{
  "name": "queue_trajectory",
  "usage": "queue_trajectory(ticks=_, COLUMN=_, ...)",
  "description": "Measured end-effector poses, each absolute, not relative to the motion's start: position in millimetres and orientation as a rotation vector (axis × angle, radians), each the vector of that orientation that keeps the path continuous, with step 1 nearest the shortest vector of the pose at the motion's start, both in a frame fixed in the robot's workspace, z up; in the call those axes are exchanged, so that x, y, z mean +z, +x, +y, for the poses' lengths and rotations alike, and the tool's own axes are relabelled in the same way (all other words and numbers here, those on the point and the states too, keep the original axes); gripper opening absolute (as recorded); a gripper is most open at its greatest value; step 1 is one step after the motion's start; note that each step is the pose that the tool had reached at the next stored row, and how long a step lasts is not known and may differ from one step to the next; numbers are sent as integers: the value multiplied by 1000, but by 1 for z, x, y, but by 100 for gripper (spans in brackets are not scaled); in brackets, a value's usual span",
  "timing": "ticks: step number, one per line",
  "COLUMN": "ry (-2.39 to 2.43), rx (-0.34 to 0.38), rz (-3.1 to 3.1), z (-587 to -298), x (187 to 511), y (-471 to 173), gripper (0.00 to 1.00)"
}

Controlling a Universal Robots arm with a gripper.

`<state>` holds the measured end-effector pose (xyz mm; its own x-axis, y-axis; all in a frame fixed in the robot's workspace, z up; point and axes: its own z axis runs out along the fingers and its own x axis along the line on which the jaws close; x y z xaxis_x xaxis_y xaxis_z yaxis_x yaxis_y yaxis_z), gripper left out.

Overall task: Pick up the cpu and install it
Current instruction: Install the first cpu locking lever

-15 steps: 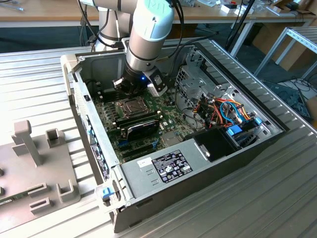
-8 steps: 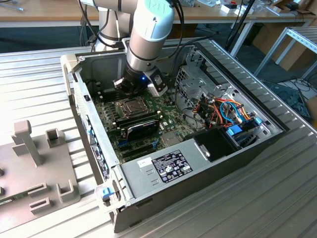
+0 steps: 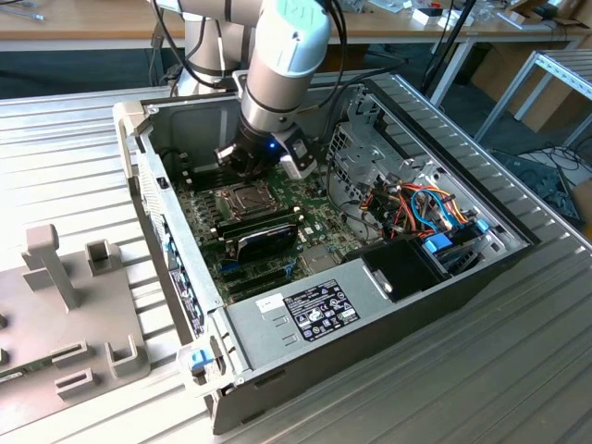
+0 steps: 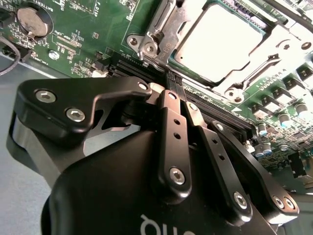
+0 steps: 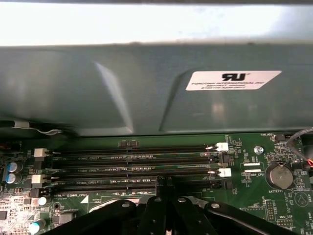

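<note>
Gripper [image 4: 172, 83] fingers are pressed together, tips meeting with no gap, nothing between them. In the second wrist view the closed tips sit just above the black RAM slots [image 5: 132, 169], right beside the socket frame [image 4: 146, 46].

The cpu [image 4: 215, 41] is already in the socket — dull silver lid facing up, lying flat and square inside the hinged metal frame, which looks folded down around its edges. In the exterior view the socket [image 3: 242, 196] sits just below the gripper [image 3: 252, 159] on the green motherboard [image 3: 305, 208], inside the open PC case [image 3: 166, 240].

Handling judgement: light, rigid, thin — the metal top is smooth, so slippery for bare pads. The underside contacts and the socket pins are the fragile part; any tilt or sideways drag risks damage. Best grip is across two opposite edges of the lid, kept level.

The first wrist view looks along the memory slots toward the case wall [image 5: 146, 93], coin cell [image 5: 279, 175] off to one side.
</note>
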<state>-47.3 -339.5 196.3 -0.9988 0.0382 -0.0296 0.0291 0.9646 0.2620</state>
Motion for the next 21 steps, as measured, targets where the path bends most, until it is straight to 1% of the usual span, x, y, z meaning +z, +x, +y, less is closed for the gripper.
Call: queue_trajectory(ticks=21, ry=53, rx=426, rz=3077, z=-338, x=199, y=-45, gripper=11)
